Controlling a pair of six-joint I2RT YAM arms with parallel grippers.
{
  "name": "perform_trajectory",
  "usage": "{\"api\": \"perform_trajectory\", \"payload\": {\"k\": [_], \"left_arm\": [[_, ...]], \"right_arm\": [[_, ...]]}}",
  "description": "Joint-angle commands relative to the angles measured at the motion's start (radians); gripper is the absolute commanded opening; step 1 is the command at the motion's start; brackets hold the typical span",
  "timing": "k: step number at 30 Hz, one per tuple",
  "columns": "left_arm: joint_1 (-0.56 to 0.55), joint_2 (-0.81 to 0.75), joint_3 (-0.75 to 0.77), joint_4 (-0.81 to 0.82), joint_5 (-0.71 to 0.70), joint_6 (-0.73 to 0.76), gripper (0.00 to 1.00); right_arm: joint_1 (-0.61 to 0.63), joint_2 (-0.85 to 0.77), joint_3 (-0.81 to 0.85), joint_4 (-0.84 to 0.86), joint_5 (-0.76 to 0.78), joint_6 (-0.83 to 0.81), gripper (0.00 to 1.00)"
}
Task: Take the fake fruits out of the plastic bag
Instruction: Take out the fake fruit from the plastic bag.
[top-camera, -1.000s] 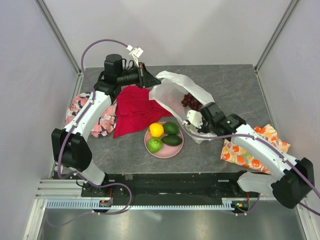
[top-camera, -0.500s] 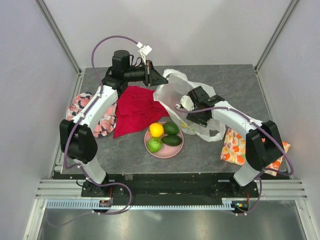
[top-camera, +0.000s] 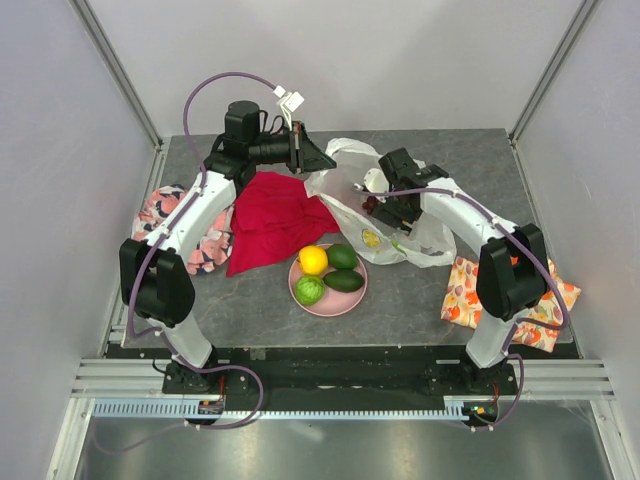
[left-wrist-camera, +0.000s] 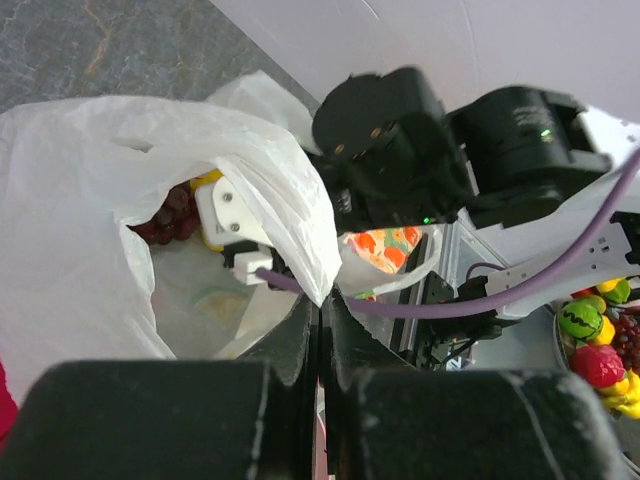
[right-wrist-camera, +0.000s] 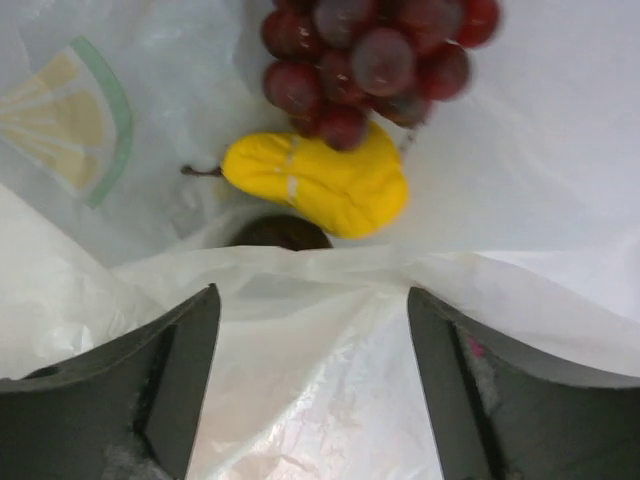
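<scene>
plastic bag (top-camera: 400, 245) mouth is held open by left gripper (left-wrist-camera: 320, 310), pinched tight on the rim, so the way in is through that gap. right gripper (right-wrist-camera: 310, 300) sits in the mouth with jaws wide apart. a fold of bag film lies across between its fingers (right-wrist-camera: 175, 380) and the pear (right-wrist-camera: 320, 185), blocking a straight reach. pear is bare beyond the fold, with grape bunch (right-wrist-camera: 375, 55) touching its far side. bag walls are close on both sides. outside, crowded pink plate (top-camera: 335, 306) is just beside the bag's near edge and red cloth (top-camera: 265, 220) is against its left. bare table (top-camera: 470, 170) beyond the bag on the right.
</scene>
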Motion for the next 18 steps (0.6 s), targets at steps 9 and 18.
{"api": "perform_trajectory", "payload": {"k": [9,18], "left_arm": [[-0.014,-0.020,0.013,0.019,0.006,0.016,0.02],[-0.032,-0.011,0.031,-0.007,-0.006,0.035,0.02]], "right_arm": [[0.020,-0.120,0.249,-0.346,-0.268,-0.078,0.75],[0.038,0.107,0.266,-0.142,-0.271,-0.001,0.41]]}}
